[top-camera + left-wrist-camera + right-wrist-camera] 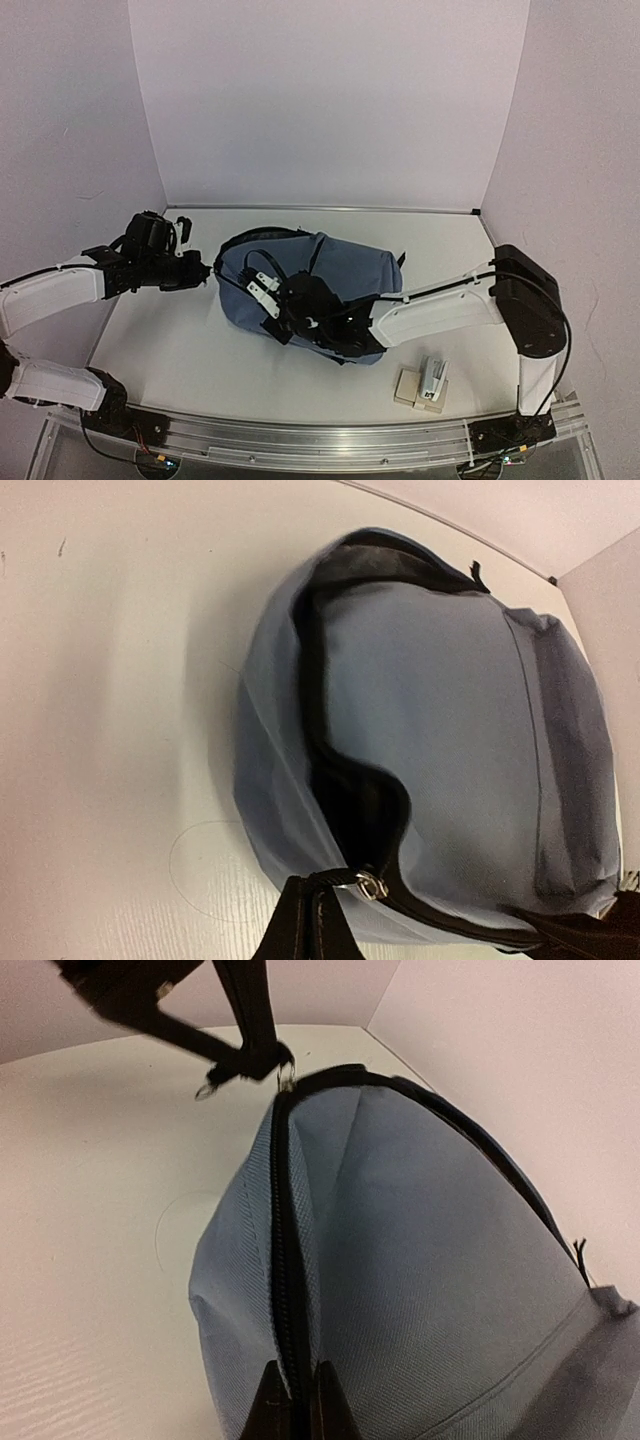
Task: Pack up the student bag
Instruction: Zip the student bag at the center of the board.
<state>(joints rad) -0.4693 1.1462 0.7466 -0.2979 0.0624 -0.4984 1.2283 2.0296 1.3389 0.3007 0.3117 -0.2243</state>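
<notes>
White table (180,350) is bearing the student bag (345,265); left gripper (203,272) is pinching its zipper pull (370,885); right gripper (295,1405) is clamping the zipper seam (283,1260), probably bracing the fabric for zipping.

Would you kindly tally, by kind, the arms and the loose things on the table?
Robot arms: 2, left arm and right arm
student bag: 1
Small pale items, too small to identify: 2, a beige block and a white-grey item
Total: 5
</notes>
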